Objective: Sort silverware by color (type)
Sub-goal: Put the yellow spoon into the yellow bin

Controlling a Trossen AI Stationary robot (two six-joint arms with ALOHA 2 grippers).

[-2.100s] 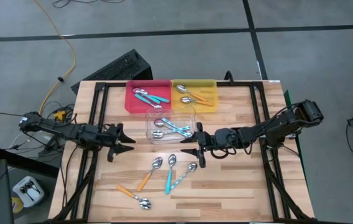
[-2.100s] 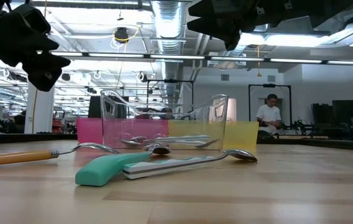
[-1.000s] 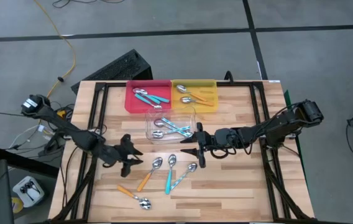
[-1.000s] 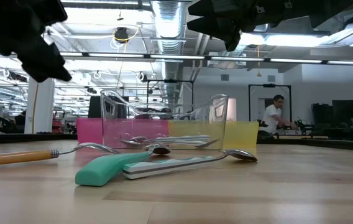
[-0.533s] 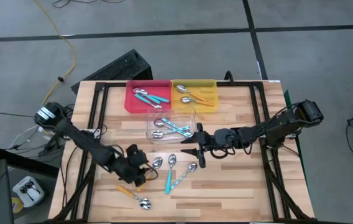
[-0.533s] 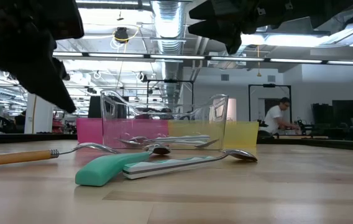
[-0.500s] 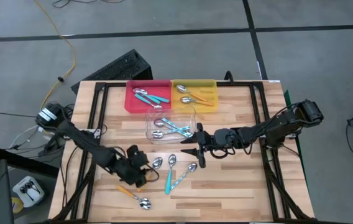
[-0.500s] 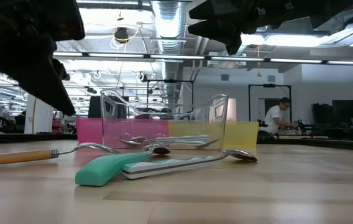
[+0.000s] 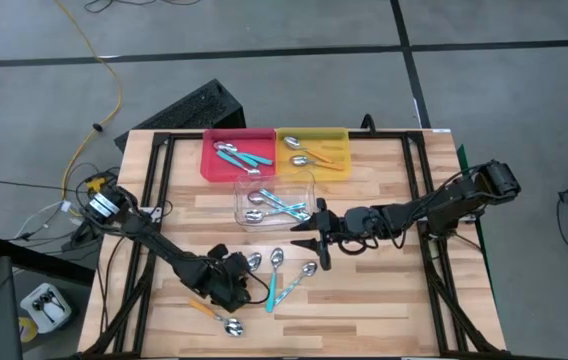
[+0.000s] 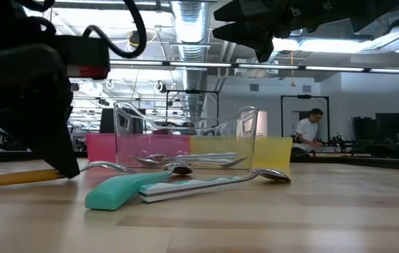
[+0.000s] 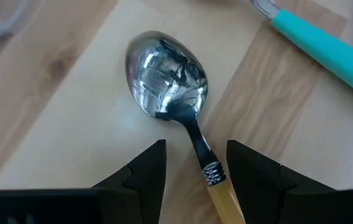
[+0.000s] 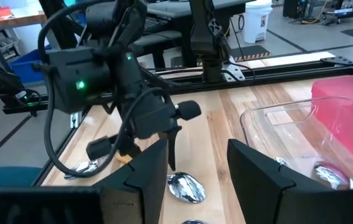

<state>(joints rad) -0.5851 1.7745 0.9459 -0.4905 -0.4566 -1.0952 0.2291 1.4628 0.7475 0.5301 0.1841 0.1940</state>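
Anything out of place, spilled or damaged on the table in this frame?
Nothing looks spilled or damaged. Spoons lie sorted in the red tray, yellow tray and clear tray; the rest lie loose on the table, unsorted. The left gripper is down with open jaws straddling an orange spoon. The right gripper hangs beside the clear tray.

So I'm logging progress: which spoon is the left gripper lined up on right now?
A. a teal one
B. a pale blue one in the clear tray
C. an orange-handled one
C: the left gripper straddles the neck of the orange-handled spoon, fingers open on either side.
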